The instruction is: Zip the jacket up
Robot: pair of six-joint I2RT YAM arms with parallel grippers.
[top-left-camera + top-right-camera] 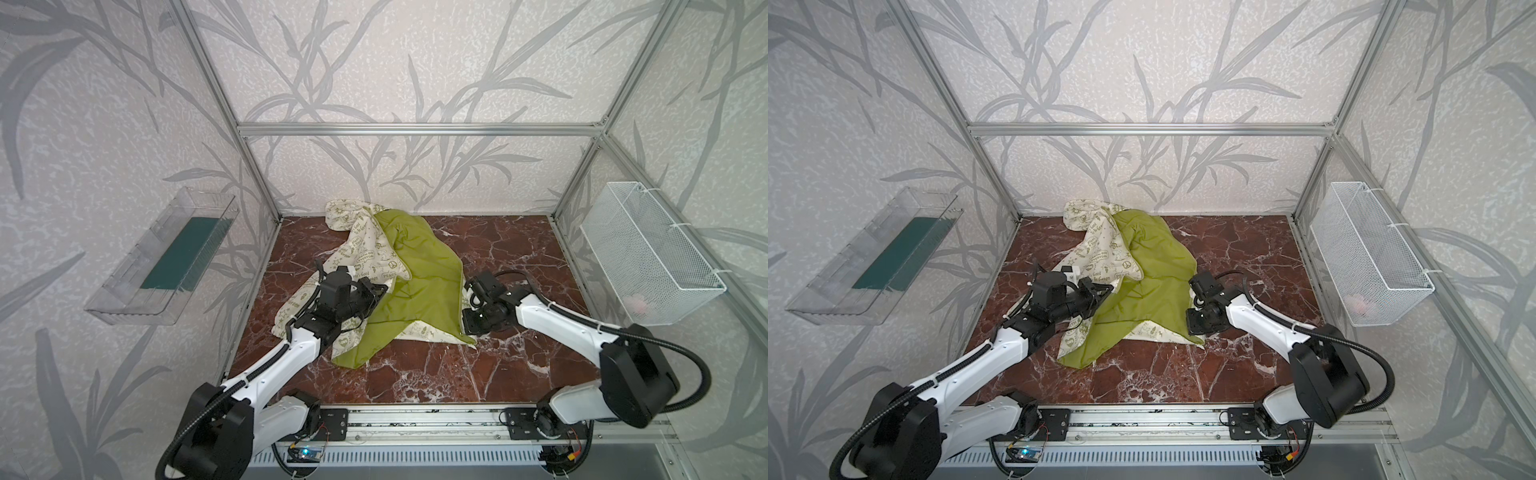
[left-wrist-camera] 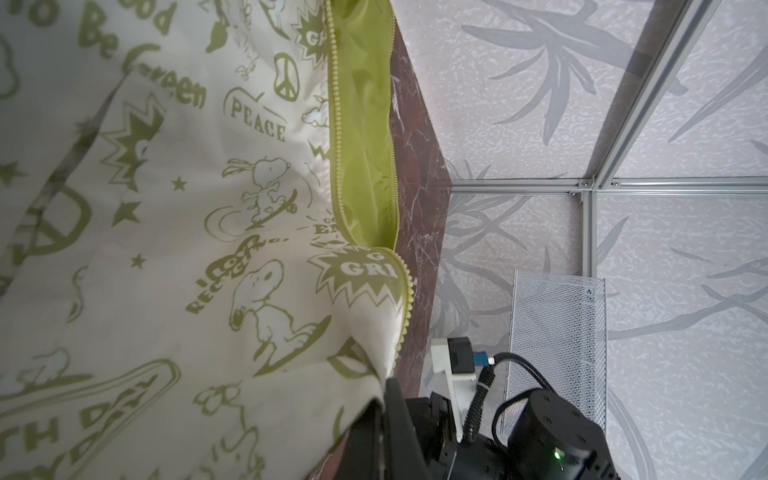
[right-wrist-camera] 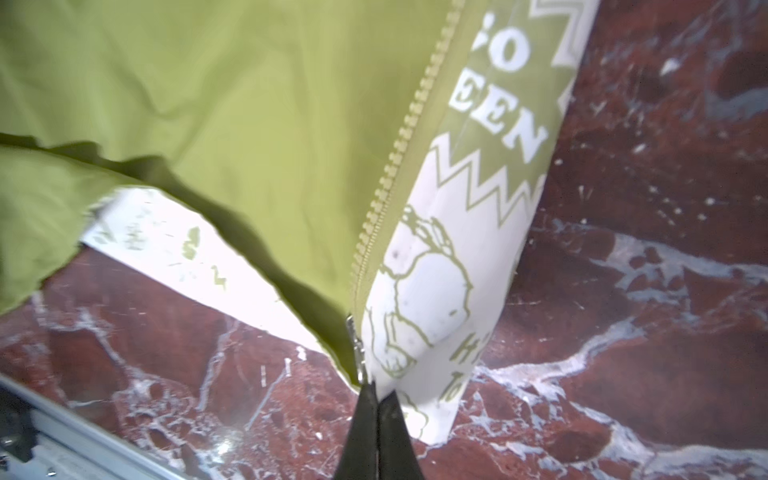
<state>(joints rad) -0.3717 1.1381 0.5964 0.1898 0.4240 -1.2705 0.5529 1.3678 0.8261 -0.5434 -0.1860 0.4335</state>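
The jacket [image 1: 419, 266] [image 1: 1154, 270] lies spread open on the marble tabletop [image 1: 519, 257] with its lime-green lining upward and the printed cream panels folded around it. My left gripper [image 1: 384, 289] [image 1: 1108, 291] [image 2: 384, 386] is shut on the edge of a cream panel and holds it off the table; the zipper teeth [image 2: 334, 124] run along that edge. My right gripper [image 1: 464, 328] [image 1: 1188, 328] [image 3: 376, 390] is shut on the jacket's near corner at the zipper's lower end. A small metal zipper piece [image 3: 357, 349] sits just above the tips, below the other row of teeth [image 3: 395, 166].
A clear plastic tray [image 1: 166, 257] hangs on the left wall and a white wire basket [image 1: 648, 257] on the right wall. Aluminium frame posts stand at the table's corners. A metal rail [image 1: 415, 419] carrying both arm bases runs along the front edge.
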